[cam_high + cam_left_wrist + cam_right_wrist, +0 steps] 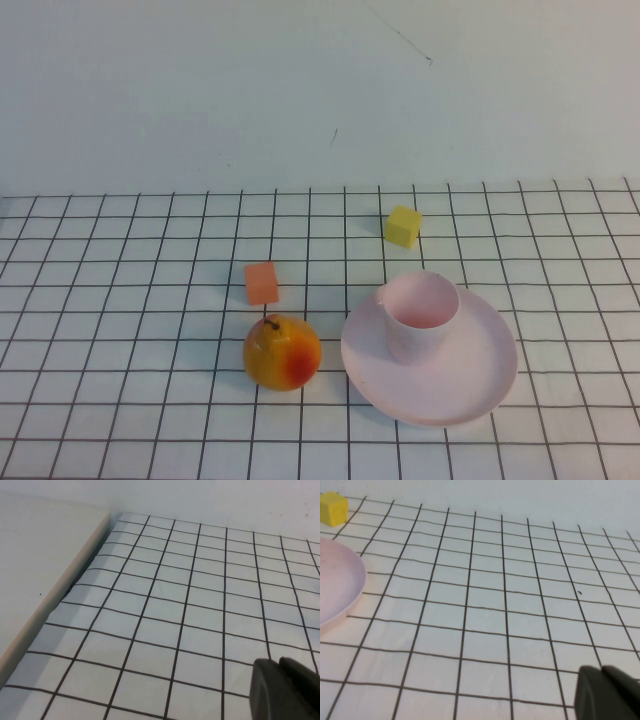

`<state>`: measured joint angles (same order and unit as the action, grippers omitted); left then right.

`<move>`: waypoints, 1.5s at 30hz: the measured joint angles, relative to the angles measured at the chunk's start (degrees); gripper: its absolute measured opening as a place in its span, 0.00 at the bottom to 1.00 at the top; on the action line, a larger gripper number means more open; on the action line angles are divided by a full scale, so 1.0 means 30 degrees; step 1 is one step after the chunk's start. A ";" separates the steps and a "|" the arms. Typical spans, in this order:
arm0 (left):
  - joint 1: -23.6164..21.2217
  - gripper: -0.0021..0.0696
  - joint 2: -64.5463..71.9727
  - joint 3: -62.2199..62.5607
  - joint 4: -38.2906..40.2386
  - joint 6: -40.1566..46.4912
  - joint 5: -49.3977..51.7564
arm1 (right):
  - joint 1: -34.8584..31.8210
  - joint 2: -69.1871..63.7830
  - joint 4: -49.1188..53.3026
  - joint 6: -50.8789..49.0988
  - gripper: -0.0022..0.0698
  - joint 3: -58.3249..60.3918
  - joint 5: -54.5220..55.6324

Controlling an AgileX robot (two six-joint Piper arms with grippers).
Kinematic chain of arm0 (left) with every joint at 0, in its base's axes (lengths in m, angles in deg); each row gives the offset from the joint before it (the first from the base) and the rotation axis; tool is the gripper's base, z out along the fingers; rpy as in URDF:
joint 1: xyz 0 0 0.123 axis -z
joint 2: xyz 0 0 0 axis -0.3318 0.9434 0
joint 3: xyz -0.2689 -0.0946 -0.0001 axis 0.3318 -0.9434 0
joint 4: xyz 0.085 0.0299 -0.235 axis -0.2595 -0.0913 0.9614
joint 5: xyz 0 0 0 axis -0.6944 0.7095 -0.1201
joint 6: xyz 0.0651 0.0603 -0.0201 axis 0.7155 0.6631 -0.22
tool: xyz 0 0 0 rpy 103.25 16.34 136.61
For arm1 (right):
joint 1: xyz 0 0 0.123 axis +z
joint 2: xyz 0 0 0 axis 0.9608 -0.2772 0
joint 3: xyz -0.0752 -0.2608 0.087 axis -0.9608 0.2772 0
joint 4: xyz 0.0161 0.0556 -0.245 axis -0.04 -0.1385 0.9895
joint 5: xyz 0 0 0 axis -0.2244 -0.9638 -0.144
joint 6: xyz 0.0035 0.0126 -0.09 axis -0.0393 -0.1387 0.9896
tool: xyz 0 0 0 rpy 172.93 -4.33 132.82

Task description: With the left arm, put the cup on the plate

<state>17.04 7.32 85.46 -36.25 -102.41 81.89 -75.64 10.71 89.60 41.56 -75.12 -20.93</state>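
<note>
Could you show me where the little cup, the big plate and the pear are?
cup (421,318), high view, front wall.
plate (480,375), high view, bare inner surface right of the cup.
pear (282,352), high view, middle of its body.

cup upright on plate, pear just beside plate's left.

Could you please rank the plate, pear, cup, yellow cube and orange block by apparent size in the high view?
1. plate
2. pear and cup, about alike
3. yellow cube and orange block, similar; the cube sits farther away
</note>
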 joint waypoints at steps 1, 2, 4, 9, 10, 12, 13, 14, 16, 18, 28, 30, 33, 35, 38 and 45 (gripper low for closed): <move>0.0000 0.03 0.0000 0.0000 0.0000 0.0000 0.0031 | 0.0000 0.0000 0.0000 0.0000 0.03 0.0000 0.0000; 0.0000 0.03 0.0000 0.0000 0.0000 0.0000 0.0031 | 0.0000 0.0000 0.0000 0.0000 0.03 0.0000 0.0000; -0.0040 0.03 0.0000 0.0000 0.0000 0.0030 0.0042 | 0.0000 0.0000 0.0000 0.0000 0.03 0.0000 0.0000; -0.0194 0.03 0.0000 0.0000 0.0000 0.0069 0.0075 | 0.0000 0.0000 0.0000 0.0000 0.03 0.0000 0.0000; -0.0194 0.03 0.0000 0.0000 0.0000 0.0069 0.0075 | 0.0000 0.0000 0.0000 0.0000 0.03 0.0000 0.0000; -0.0194 0.03 0.0000 0.0000 0.0257 0.0069 0.0075 | 0.0000 0.0000 0.0000 0.0000 0.03 0.0000 0.0000; -0.0194 0.03 0.0000 0.0000 0.0516 0.0069 0.0075 | 0.0000 0.0000 0.0000 0.0000 0.03 0.0000 0.0000; -0.0194 0.03 0.0000 0.0000 0.0700 0.0069 0.0075 | 0.0000 0.0000 0.0000 0.0000 0.03 0.0000 0.0000; -0.0194 0.03 0.0000 0.0029 0.0913 0.0097 0.0075 | 0.0000 0.0000 0.0000 0.0000 0.03 0.0000 0.0000; -0.0194 0.03 0.0000 0.0029 0.1037 0.0140 0.0075 | 0.0000 0.0000 0.0000 0.0000 0.03 0.0000 0.0000; -0.0194 0.03 0.0000 0.0029 0.3691 0.3435 0.0075 | 0.0000 0.0000 0.0000 0.0000 0.03 0.0000 0.0000; -0.0194 0.03 0.0000 0.0029 0.4963 0.3776 0.0075 | 0.0000 0.0000 0.0000 0.0000 0.03 0.0000 0.0000; -0.0194 0.03 0.0000 0.0029 0.5631 0.4716 0.0075 | 0.0000 0.0000 0.0000 0.0000 0.03 0.0000 0.0000; -0.0205 0.03 0.0000 0.0029 0.5698 0.5372 0.0075 | 0.0000 0.0000 0.0000 0.0000 0.03 0.0000 0.0000; -0.0205 0.03 0.0000 0.0029 0.5744 0.5731 0.0075 | 0.0000 0.0000 0.0000 0.0000 0.03 0.0000 0.0000; -0.0205 0.03 0.0000 0.0029 0.5516 0.4883 0.0075 | 0.0000 0.0000 0.0000 0.0000 0.03 0.0000 0.0000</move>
<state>16.42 7.32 85.55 -19.70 -87.76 82.12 -75.64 10.71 89.60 41.56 -75.12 -20.93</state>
